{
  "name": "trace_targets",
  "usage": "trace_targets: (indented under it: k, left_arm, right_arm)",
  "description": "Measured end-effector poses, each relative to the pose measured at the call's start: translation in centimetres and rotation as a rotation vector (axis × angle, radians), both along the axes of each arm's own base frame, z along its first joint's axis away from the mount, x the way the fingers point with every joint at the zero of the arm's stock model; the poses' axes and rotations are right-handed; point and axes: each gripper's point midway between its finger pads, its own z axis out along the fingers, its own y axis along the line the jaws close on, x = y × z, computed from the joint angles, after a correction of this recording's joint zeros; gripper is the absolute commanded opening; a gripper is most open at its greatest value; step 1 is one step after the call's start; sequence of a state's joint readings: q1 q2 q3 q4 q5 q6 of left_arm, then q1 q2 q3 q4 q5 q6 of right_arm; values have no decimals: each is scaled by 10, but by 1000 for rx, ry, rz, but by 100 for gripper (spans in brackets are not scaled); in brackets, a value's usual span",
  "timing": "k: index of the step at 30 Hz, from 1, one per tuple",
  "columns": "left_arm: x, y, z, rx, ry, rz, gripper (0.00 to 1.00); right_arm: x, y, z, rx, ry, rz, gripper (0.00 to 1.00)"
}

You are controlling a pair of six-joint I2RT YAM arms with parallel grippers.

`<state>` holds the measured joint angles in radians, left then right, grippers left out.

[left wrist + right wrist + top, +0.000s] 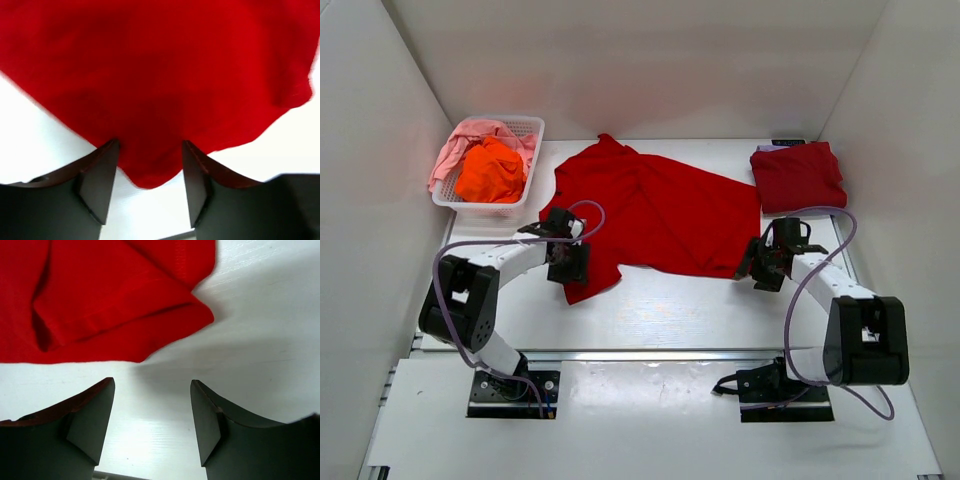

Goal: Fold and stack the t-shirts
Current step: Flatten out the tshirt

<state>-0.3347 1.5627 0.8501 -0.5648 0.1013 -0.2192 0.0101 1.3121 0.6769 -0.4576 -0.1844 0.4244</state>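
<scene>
Left gripper (149,146) is gaping, unclenched, astride the red t-shirt's (660,215) near corner; right gripper (152,386), gaping empty, is risking closing short.

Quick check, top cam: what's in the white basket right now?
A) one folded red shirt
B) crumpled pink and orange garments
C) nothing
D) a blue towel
B: the basket at far left holds a crumpled orange garment and a pink garment. The folded dark red shirt sits outside it, at far right.
</scene>
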Motion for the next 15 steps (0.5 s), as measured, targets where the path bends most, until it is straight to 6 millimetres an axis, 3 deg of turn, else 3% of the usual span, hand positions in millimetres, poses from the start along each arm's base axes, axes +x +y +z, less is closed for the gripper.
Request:
trace_targets:
  k: [3,5,6,7,9,10,11,12,15]
  left_arm:
    - [2,-6,0,-2,5,-30,35]
    - [2,-7,-3,-3,11,-39,22]
    - [2,-7,-3,-4,12,-42,8]
    - [2,-7,-4,-5,14,-40,0]
    - [3,-9,-4,-11,14,-52,0]
    - [3,-10,-5,-13,14,-56,0]
    - [3,-10,-4,-14,14,-57,0]
    - [3,-11,-4,-12,12,-62,0]
    - [3,-12,-3,-5,0,-73,0]
  right_arm:
    - [1,1,-10,11,25,-22,59]
    - [6,2,-12,20,17,-33,57]
    - [11,3,-12,23,5,-39,57]
    - [16,3,-12,30,-9,-46,54]
    - [24,4,-12,37,-29,-55,47]
    - [29,4,-13,40,-40,-59,23]
    - [32,5,-13,44,-47,-63,16]
    - [36,5,-14,43,-53,-67,0]
    - [39,6,-19,52,-45,-59,0]
